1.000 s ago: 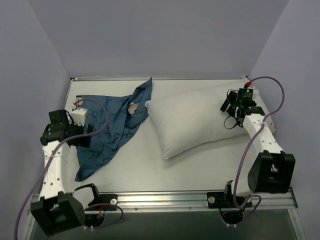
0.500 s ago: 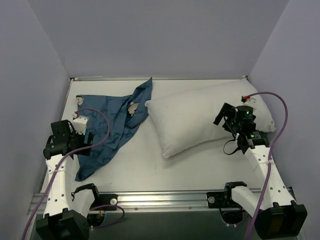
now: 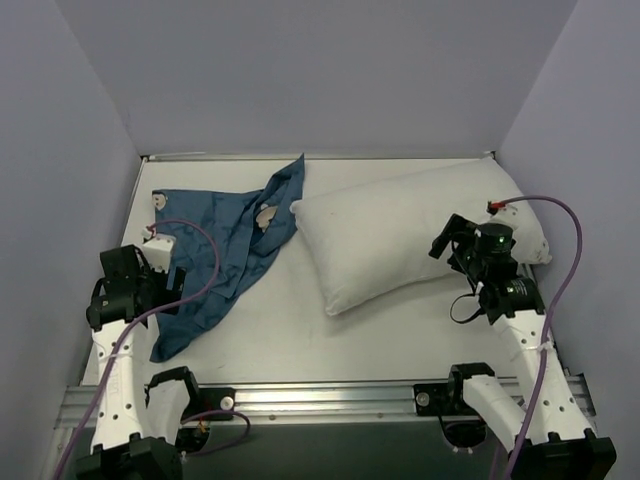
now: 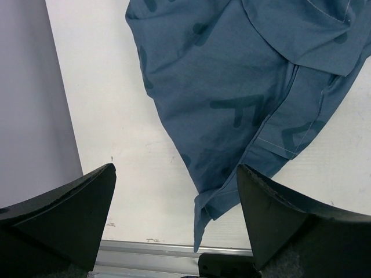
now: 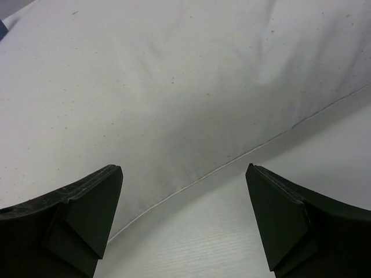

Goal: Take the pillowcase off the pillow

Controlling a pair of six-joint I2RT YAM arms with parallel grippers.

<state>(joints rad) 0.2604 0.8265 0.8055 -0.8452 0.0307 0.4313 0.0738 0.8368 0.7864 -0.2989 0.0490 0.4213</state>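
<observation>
Both spread: left hand (image 4: 175, 174) over the pillowcase (image 4: 232, 87) hem, right hand (image 5: 184, 168) over the pillow (image 5: 174, 87) seam; bare surface (image 3: 300, 330) between.

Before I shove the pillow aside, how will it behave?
The pillow looks plump and soft: a push probably dents it before it slides. Likely light for its bulk. Lying flat, it shouldn't roll.

crumpled blue pillowcase (image 3: 220, 255) left, white pillow (image 3: 400, 235) right
</observation>
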